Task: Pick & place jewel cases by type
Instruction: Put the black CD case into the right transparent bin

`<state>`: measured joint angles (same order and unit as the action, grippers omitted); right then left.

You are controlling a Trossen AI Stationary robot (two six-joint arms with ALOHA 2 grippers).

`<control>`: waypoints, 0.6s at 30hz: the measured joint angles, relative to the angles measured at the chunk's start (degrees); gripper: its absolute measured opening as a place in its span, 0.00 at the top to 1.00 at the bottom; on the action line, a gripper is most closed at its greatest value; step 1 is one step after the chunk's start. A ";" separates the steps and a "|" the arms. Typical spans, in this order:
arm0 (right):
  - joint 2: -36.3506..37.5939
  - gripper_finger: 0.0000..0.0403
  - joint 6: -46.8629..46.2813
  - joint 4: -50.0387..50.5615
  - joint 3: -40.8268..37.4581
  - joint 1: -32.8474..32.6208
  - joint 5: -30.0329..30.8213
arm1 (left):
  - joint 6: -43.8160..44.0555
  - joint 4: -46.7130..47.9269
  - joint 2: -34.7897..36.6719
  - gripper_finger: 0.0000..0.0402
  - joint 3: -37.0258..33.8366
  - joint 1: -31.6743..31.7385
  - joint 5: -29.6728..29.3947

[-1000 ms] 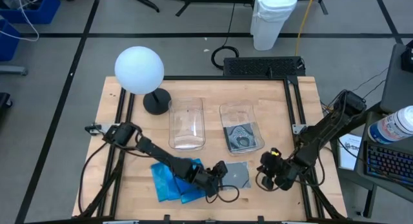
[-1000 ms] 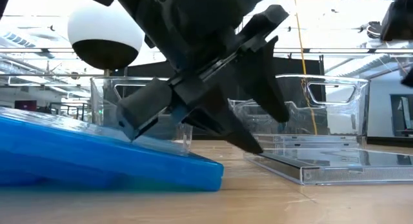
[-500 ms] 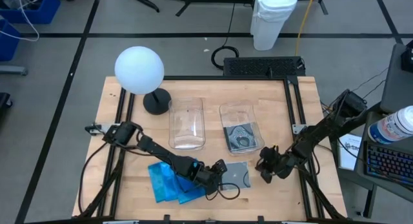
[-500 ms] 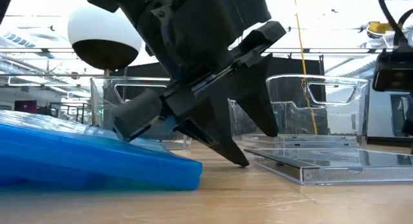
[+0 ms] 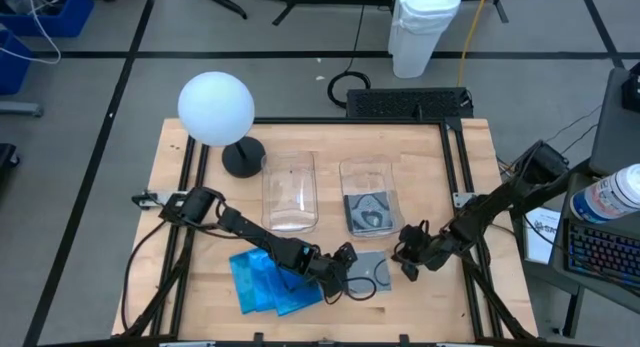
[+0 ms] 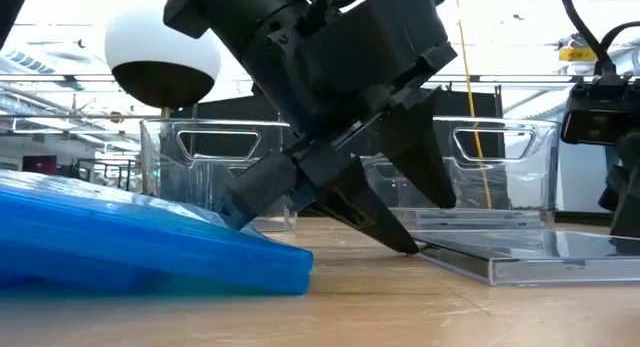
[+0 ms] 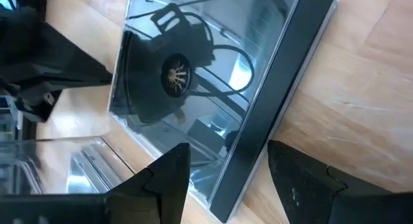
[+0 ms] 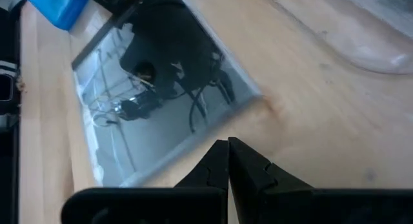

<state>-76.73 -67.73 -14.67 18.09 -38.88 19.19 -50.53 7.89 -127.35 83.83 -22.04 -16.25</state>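
A clear jewel case (image 5: pixel 372 274) lies flat on the table between my two grippers, and its black spine edge (image 7: pixel 271 108) shows in the left wrist view. My left gripper (image 7: pixel 229 179) is open and low at the case's left side, one finger on either side of the spine's end. My right gripper (image 8: pixel 228 146) is shut, with its tips at the case's right edge (image 8: pixel 193 150). Several blue jewel cases (image 5: pixel 265 282) lie stacked and tilted to the left of the left gripper. Another patterned case (image 5: pixel 372 212) lies inside the right bin (image 5: pixel 370 177). My left gripper stands astride the spine end (image 7: pixel 235 195) of the clear case, slanting down from the table's left; I cannot tell whether either finger touches it. My right gripper's shut tips are at the case's right edge, coming from the right; I cannot tell whether they touch.
The left clear bin (image 5: pixel 290 192) stands beyond the cases, beside the right bin. A white globe lamp (image 5: pixel 216 109) on a black base stands at the far left. A black frame rail (image 5: pixel 455 177) runs along the table's right side.
My right gripper has come down and slightly left, and stands at the clear case's right edge. My left gripper has hardly moved and is still beside the clear case. The clear case has slid slightly right. The top blue case has slid back left.
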 joint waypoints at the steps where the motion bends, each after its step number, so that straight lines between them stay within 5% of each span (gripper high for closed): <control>1: -0.99 1.00 0.32 -1.31 0.02 0.16 0.04 | -0.08 -0.63 0.00 0.47 0.00 0.00 -0.09; 8: -8.52 1.00 4.38 -11.91 0.07 0.55 -0.50 | -0.14 -3.09 -0.04 0.47 -0.14 0.00 1.17; 18: -9.51 1.00 5.01 -13.25 0.07 0.48 -0.08 | 0.72 -5.95 -0.11 0.47 -0.30 -0.10 0.35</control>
<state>-86.24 -62.72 -27.92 18.15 -38.39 19.10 -49.81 1.93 -127.46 83.53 -22.14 -15.89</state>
